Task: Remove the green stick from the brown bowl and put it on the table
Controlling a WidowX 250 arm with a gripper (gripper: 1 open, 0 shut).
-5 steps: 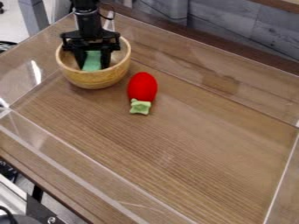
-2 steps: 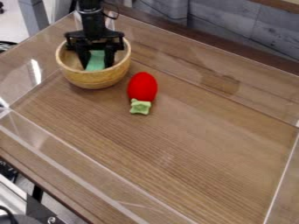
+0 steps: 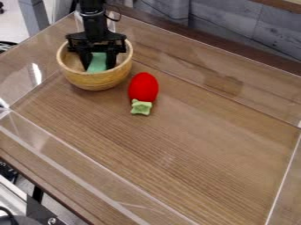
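The brown bowl (image 3: 94, 70) sits near the far left corner of the wood-grain worktop (image 3: 177, 149), which low clear plastic walls (image 3: 141, 198) border. The black gripper (image 3: 95, 60) reaches straight down into the bowl, its fingers (image 3: 79, 57) closed on either side of the green stick (image 3: 95, 61), which stands upright inside the bowl. Just right of the bowl, apart from it, lies a red rounded object (image 3: 143, 85), with a tiny pale-green lumpy piece (image 3: 141, 107) touching its near side.

green stick (image 3: 93, 62) partly hidden by claw (image 3: 94, 58); arm cut off above
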